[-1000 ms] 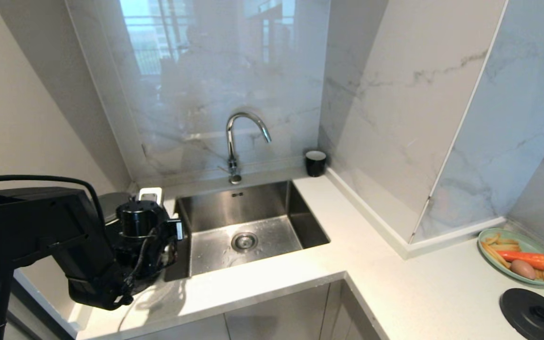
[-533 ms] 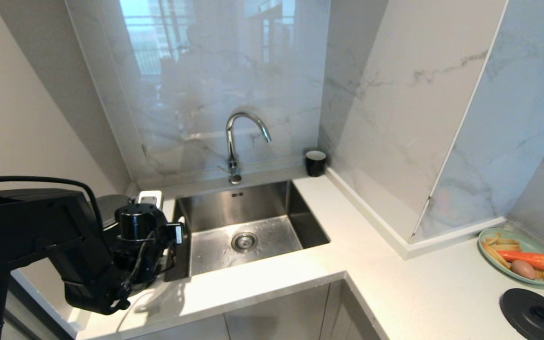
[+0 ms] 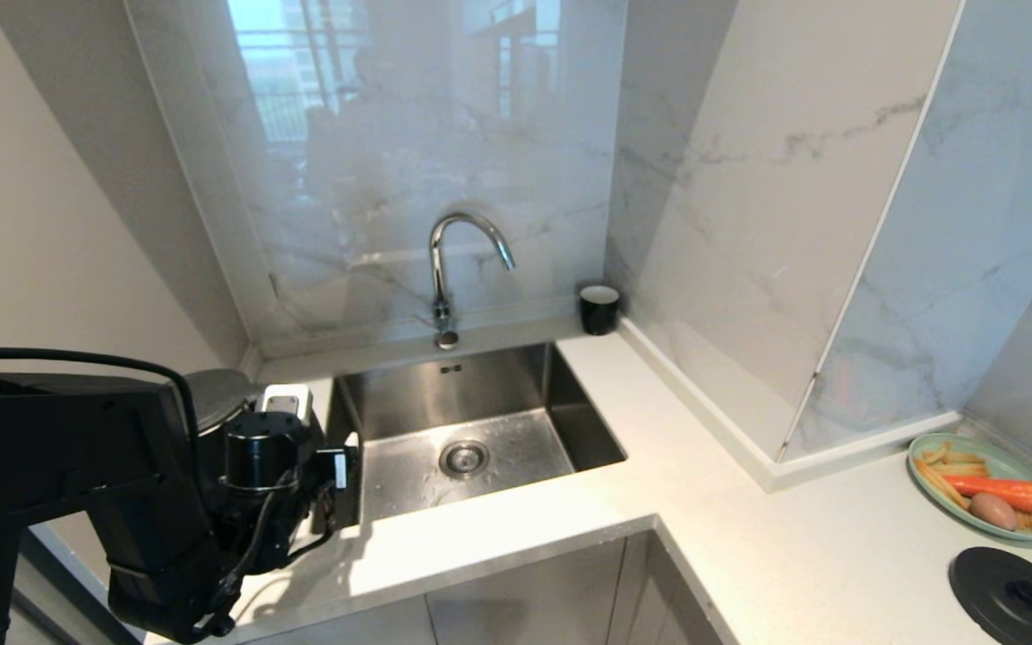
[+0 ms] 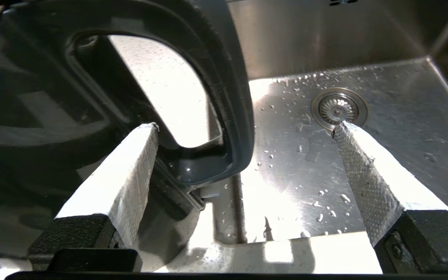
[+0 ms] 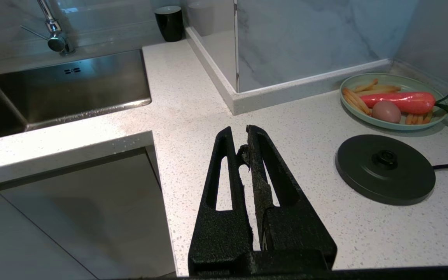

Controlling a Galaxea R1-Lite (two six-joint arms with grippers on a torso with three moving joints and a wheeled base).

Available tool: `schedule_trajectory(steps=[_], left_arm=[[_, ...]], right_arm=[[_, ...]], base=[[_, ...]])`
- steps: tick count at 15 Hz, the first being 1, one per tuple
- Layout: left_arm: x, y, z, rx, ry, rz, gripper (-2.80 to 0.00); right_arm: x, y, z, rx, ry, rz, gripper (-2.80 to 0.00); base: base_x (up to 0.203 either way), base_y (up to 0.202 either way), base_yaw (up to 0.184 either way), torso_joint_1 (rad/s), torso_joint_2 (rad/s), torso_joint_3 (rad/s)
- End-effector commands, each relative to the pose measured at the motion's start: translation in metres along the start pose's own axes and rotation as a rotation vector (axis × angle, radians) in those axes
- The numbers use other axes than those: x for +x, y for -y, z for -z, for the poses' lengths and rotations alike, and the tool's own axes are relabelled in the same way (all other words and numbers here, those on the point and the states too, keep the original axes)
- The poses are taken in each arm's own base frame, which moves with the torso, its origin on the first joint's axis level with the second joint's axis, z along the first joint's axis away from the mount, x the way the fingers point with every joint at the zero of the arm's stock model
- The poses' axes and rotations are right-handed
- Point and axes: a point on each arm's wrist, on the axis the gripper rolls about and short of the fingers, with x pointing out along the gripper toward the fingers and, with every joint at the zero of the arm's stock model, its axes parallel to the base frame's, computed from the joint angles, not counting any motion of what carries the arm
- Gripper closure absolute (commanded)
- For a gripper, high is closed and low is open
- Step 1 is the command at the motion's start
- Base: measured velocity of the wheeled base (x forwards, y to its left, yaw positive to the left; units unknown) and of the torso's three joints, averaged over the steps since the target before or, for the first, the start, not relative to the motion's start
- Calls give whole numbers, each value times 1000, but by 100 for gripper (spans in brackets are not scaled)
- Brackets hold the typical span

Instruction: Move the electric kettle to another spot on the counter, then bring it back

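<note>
Left wrist view: my left gripper [image 4: 243,130] is spread wide, holding nothing, with the electric kettle [image 4: 53,97] handle between its fingers, on the bench [image 3: 498,528] right beside the sink [image 4: 364,163]. Snagging that handle could tip it in.
</note>
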Motion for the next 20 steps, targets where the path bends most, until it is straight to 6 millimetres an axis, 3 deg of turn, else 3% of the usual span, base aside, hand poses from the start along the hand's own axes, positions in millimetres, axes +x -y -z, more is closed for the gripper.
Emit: schedule_trajectory(steps=[1,8,11,15,20], left_arm=[[-2,1,1,-2,3,-19,-280],[-28,-1,16,-36,-14,-1,-280],[-52,4,28,1,-41,13,-280],[-79,7,8,-26,24,56,-280],[-129,17,-9,-32,97,204,-280]], right_arm=[[0,0,0,0,0,-1,0],[0,0,0,2,0,0,0],[0,0,0,2,1,0,0],[0,0,0,2,1,0,0],[0,0,0,2,-1,0,0]], base=[[0,0,0,0,0,0],[0,0,0,0,0,0],[0,0,0,0,0,0],[0,0,0,0,0,0],[0,0,0,0,0,0]])
